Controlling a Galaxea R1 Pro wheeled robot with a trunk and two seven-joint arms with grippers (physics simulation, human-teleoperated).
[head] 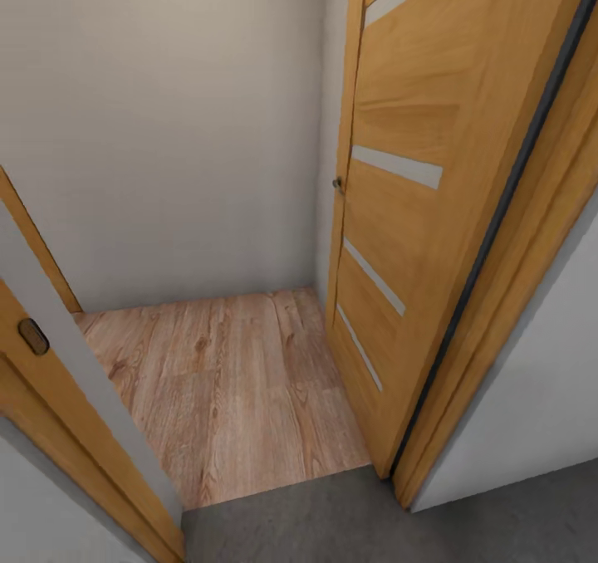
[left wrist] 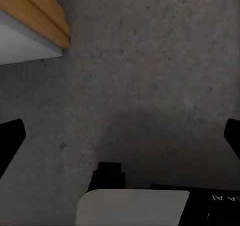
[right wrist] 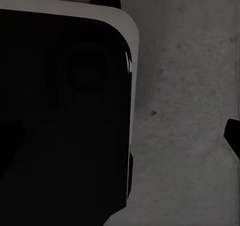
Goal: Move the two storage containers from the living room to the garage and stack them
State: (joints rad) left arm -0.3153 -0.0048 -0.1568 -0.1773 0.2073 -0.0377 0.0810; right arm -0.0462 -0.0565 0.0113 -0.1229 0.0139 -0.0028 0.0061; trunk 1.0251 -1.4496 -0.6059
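The robot stands on dark grey speckled concrete floor (head: 349, 521) at an open oak-veneer door (head: 407, 206), light wood plank flooring (head: 232, 380) beyond. Left gripper (left wrist: 120, 136) fingers (left wrist: 10, 136) spread wide, empty; the right gripper's spread cannot be told. Thin-walled bins would likely be light; grip a rim.

Your head view is evenly and softly lit with no hard shadows: the plain pale grey wall (head: 166, 131) fades gently darker toward its lower part, and the honey-coloured wooden door with pale glass strips (head: 407, 173) leans and stretches toward the frame edge from wide-angle distortion, its grain slightly smeared. Your left wrist view is dim and soft-focused, the dark grey speckled concrete floor (left wrist: 150, 61) carrying a broad, fuzzy shadow low in the frame. Your right wrist view is darker still, with a large black rounded robot body panel (right wrist: 60, 116) showing almost no detail except a thin bright glint along its pale edge.
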